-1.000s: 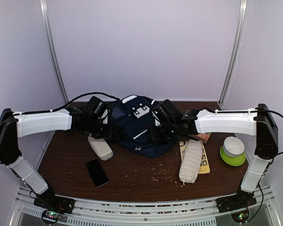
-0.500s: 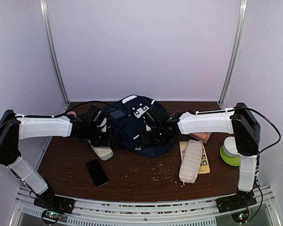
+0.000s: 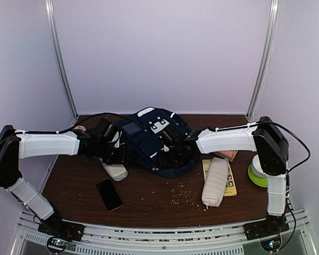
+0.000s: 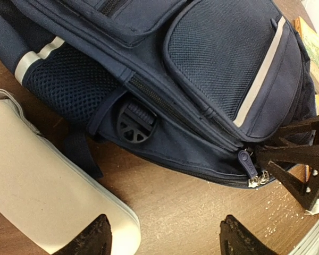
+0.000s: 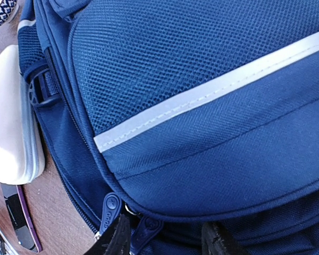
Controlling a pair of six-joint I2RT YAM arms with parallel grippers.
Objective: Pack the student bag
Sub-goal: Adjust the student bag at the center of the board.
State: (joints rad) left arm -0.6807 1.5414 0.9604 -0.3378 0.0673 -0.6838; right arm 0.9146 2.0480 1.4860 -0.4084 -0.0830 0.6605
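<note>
1. Your bag point(image 3: 149, 139) lies at the back middle of the bench point(image 3: 149, 199).
2. Left arm stretched level; its tool point(image 4: 167, 237) hangs spread beside the bag.
3. Right tool point(image 5: 165, 240) is spread, straddling the zipper pulls point(image 5: 110, 208).

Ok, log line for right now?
left gripper: open, above white case edge | right gripper: open, at zipper pulls | student bag: on table, zip closed

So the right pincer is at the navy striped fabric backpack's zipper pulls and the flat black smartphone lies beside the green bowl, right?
No. The right pincer is at the navy striped fabric backpack's zipper pulls, but the flat black smartphone lies front-left of it, near the pale oblong case, not the green bowl; see the top external view.
</note>
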